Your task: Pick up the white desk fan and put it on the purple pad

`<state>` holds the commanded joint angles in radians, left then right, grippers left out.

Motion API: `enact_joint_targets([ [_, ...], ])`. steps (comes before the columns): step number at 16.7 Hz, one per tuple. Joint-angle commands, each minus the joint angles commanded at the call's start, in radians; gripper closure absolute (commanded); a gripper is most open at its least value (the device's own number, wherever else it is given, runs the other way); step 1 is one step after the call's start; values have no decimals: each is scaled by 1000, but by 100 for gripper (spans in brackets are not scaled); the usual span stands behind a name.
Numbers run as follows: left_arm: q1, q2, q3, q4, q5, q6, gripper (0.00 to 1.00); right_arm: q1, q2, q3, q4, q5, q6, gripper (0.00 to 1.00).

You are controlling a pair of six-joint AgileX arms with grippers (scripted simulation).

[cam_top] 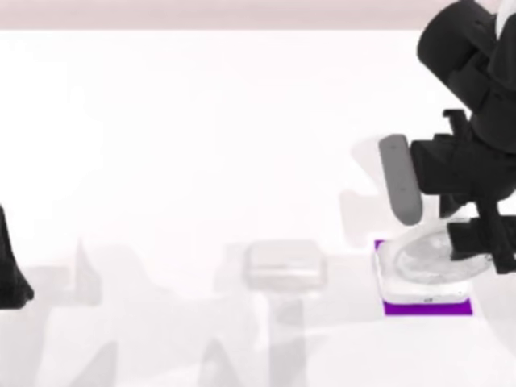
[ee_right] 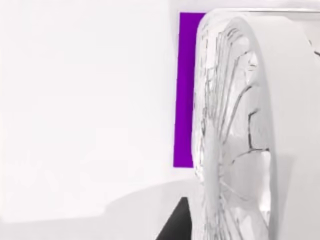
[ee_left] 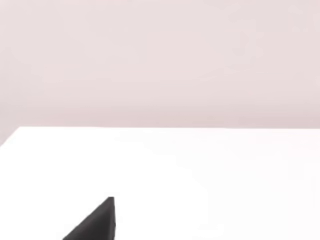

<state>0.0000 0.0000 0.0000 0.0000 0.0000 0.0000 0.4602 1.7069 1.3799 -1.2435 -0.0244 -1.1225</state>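
Note:
The white desk fan rests over the purple pad at the table's right, with only the pad's front strip and a corner showing. My right gripper reaches down onto the fan's right side and is shut on it. In the right wrist view the fan's wire grille fills the frame's right part edge-on, one dark fingertip lies against it, and the purple pad shows behind. My left arm sits parked at the left edge, one finger showing over bare table.
A plain pale rounded block lies near the table's middle, left of the pad. A grey rounded part of the right arm hangs above the pad's far left side. The table's far edge meets a pinkish wall.

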Motion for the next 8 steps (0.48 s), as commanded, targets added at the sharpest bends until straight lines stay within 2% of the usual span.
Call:
enact_joint_targets([
  [2, 0, 0, 0, 0, 0, 0, 0, 0, 0, 0, 0, 0, 0, 2],
  [8, 0, 0, 0, 0, 0, 0, 0, 0, 0, 0, 0, 0, 0, 0],
])
